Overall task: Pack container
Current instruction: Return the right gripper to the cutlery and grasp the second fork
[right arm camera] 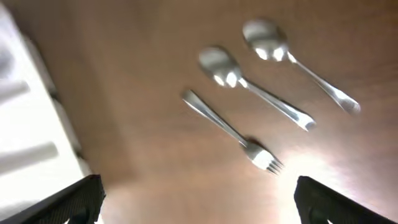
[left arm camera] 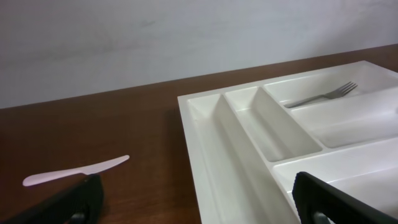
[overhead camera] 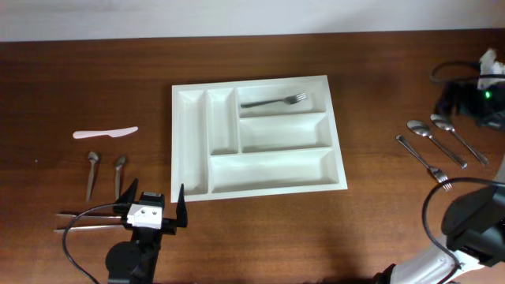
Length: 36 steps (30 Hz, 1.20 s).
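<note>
White plastic five-compartment cutlery tray [overhead camera: 268, 170], lying centrally on the wooden desk [overhead camera: 79, 79] with one steel fork [overhead camera: 272, 101] inside, is best filled if the spread, empty right fingers [right arm camera: 336, 199] are lowered squarely across the handle of the loose silver fork [right arm camera: 230, 134], the left fingers [overhead camera: 181, 209] likewise released

A wide table [overhead camera: 379, 197] of dark reddish-brown wood fills nearly the whole overhead view. Its grain runs from left to right in fine, darker streaks. Along the far edge of the table stands a plain wall [left arm camera: 186, 43], white to light grey, matt, with a few faint smudges. Wall and tabletop meet in one straight line. The light is soft and even, and shadows on the wood are weak. In the right wrist view a pale glare [right arm camera: 329, 174] lies on the wood, showing that the surface has a slight sheen.
</note>
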Each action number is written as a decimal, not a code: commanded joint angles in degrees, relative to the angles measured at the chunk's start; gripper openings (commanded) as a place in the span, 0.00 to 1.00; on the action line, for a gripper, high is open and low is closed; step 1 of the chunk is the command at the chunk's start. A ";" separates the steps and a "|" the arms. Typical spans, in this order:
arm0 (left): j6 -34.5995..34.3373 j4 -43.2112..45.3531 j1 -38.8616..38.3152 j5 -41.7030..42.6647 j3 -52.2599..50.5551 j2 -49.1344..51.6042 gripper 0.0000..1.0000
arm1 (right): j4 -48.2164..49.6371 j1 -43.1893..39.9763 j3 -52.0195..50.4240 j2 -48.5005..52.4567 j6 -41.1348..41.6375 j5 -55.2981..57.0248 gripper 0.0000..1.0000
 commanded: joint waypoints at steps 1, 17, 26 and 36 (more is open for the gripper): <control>0.92 0.09 0.35 0.63 -0.48 -0.28 0.99 | -1.20 -0.90 -3.45 2.80 -17.57 8.00 0.99; 0.90 0.09 0.35 0.63 -0.48 -0.28 0.99 | 22.03 -0.33 -31.36 3.19 -35.01 8.00 0.94; 0.90 0.09 0.35 0.63 -0.48 -0.28 0.99 | 25.94 4.20 -34.93 3.19 -43.95 7.61 1.00; 0.90 0.09 0.35 0.63 -0.48 -0.28 0.99 | 27.39 4.31 -34.95 4.26 -45.38 6.93 0.99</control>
